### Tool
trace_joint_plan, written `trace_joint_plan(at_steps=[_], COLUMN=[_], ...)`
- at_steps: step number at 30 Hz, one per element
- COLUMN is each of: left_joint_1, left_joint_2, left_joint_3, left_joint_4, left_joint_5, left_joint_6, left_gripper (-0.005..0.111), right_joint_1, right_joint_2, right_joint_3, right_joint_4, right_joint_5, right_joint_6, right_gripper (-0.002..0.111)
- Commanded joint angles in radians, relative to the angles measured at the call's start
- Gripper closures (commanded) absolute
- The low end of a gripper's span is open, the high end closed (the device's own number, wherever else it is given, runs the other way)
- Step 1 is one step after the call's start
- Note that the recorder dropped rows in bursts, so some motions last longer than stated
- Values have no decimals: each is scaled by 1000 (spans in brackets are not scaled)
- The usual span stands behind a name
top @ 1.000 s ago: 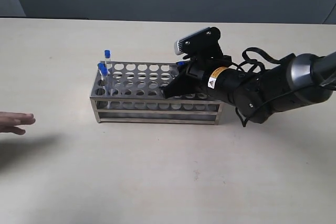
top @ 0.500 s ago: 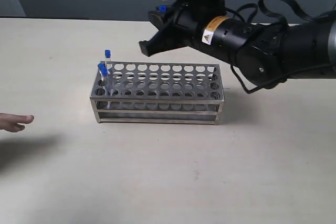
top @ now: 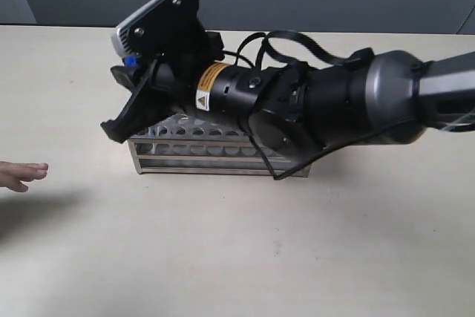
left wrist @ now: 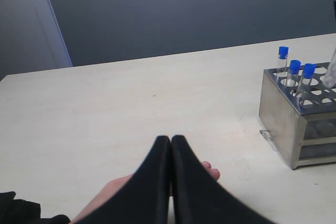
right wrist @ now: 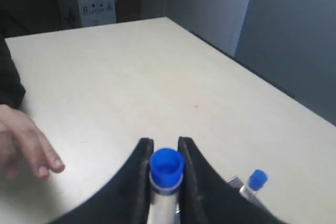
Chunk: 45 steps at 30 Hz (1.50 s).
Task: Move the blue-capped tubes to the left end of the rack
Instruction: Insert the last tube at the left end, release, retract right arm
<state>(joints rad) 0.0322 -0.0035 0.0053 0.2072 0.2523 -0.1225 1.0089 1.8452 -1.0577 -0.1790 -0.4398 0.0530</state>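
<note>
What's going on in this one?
The right gripper has reached across and holds a blue-capped tube over the left end of the rack. Three more tubes already stand in holes at that end. The left gripper is shut on nothing, off to the side, near a person's hand held above the table.
</note>
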Motion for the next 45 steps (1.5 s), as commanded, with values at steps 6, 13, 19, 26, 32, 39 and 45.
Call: trace_joint_plan(at_steps=[6,13,19,26,32,39,45], left_joint_1=[-4,-4,-4,-4,-4,-4,-4], left_joint_2=[3,3,3,3,3,3,3], left_joint_3=[-5,-5,-5,-5,-5,-5,-5], left_joint_4=[-5,-5,-5,-5,-5,-5,-5], left_joint_5=[-6,-6,-6,-6,-6,-6,-6], left_joint_6=[-1,-1,-1,-1,-1,-1,-1], left_gripper=[106,106,106,106,106,106,106], right_joint_1=[17,17,15,15,3,-3,-3], right_joint_2=[67,67,67,86,130,156,160], right_joint_3=[-5,-9,-27,-27,-31,-62,-66], right_joint_4=[-5,-5,-5,23,61,93,155], right_joint_5=[-45,-49,-47,-55,-70,-58,48], right_joint_6=[4,-32,-59,-102,-111,-114,-104], right_gripper=[107,107,107,107,107,107,105])
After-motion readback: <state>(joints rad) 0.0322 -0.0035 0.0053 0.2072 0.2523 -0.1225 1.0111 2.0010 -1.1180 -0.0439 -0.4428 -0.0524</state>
